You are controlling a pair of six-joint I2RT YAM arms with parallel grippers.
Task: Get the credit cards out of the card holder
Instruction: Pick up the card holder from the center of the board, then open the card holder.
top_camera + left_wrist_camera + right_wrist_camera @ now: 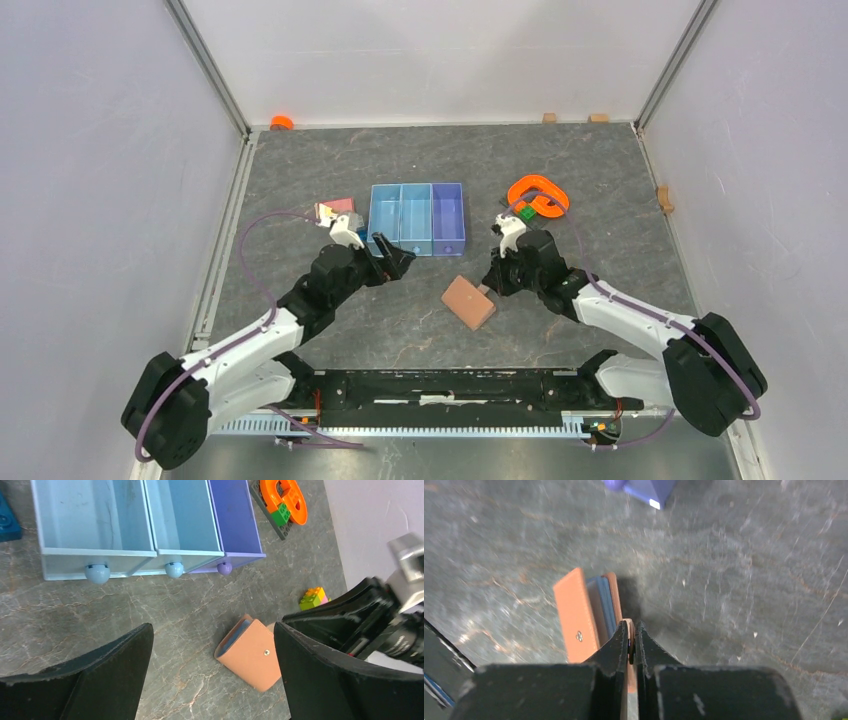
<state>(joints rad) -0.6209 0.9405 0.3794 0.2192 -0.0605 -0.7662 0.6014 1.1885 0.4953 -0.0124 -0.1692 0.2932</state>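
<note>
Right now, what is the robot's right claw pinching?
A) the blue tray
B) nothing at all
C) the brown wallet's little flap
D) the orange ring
C: the right gripper is shut on the thin flap of the card holder.

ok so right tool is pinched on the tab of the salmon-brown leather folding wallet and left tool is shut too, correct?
No, the left tool is open: the left wrist view shows its black fingers wide apart, holding nothing. The rest holds: the right tool is pinched on the closure tab of the salmon-brown leather folding wallet.
</note>
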